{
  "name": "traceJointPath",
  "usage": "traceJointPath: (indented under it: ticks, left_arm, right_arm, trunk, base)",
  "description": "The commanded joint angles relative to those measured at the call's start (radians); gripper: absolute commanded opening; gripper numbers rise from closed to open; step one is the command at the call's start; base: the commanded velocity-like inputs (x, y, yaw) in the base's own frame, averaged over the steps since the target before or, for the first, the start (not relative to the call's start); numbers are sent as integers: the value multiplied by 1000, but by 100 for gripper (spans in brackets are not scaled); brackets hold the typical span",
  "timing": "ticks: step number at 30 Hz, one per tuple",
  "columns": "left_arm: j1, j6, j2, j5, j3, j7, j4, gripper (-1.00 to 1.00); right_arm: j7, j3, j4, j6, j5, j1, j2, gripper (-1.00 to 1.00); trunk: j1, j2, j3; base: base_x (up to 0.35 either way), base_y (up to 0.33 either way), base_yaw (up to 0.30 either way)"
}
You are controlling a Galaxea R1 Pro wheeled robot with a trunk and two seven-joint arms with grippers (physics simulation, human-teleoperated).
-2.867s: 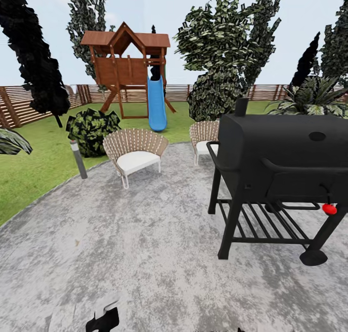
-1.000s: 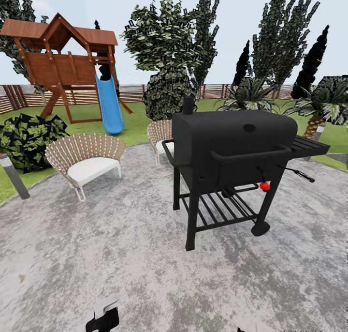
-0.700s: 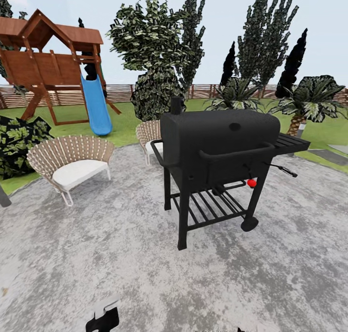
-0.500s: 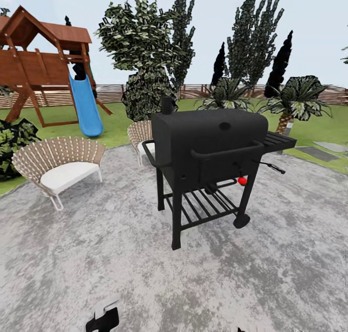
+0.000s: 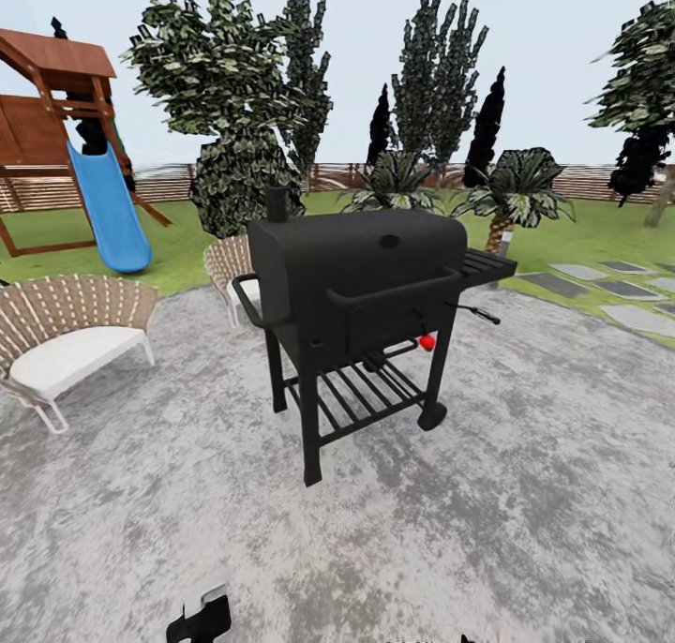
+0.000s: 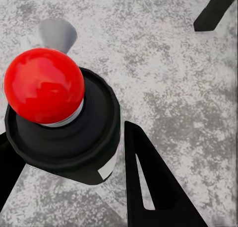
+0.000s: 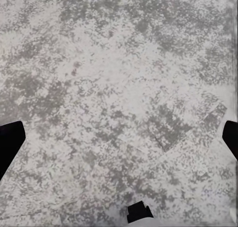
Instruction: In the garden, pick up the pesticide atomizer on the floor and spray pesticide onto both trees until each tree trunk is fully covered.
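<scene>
Head view: mottled grey concrete patio (image 5: 525, 493), open-air, w/ black barbecue grill (image 5: 361, 282) at centre, wicker chairs (image 5: 66, 329) on the left and stepping stones (image 5: 600, 291) on the right. Garden lawn (image 5: 581, 240) lies beyond, ringed by slatted brown fence (image 5: 581, 182). One leafy tree (image 5: 642, 71) stands at far right edge, another (image 5: 220, 57) behind the grill; trunks mostly hidden. Left gripper (image 6: 74, 172): fingers closed, gripping the red-knobbed black atomizer (image 6: 44, 85). Right gripper (image 7: 119, 137): fingers wide apart, empty, over patio.
</scene>
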Motion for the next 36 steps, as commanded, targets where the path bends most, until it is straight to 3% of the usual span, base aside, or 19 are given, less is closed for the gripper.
traceJointPath:
  ticks: [1,30,36]
  left_arm:
    - [-1,-3,0,7,-9,5,0,-100]
    - [-1,-3,0,7,-9,5,0,-100]
    - [-1,-3,0,7,-9,5,0,-100]
  right_arm:
    - [-2,-2,1,-3,0,-1,0,100]
    - [-2,-2,0,-3,-2,-1,0,100]
    - [-2,-2,-1,-3,-2,-1,1,100]
  trunk:
    - [1,-2,-2]
    - [1,-2,-2]
    - [1,-2,0]
  base:
    - [0,0,-286]
    - [1,0,-286]
    - [188,0,-229]
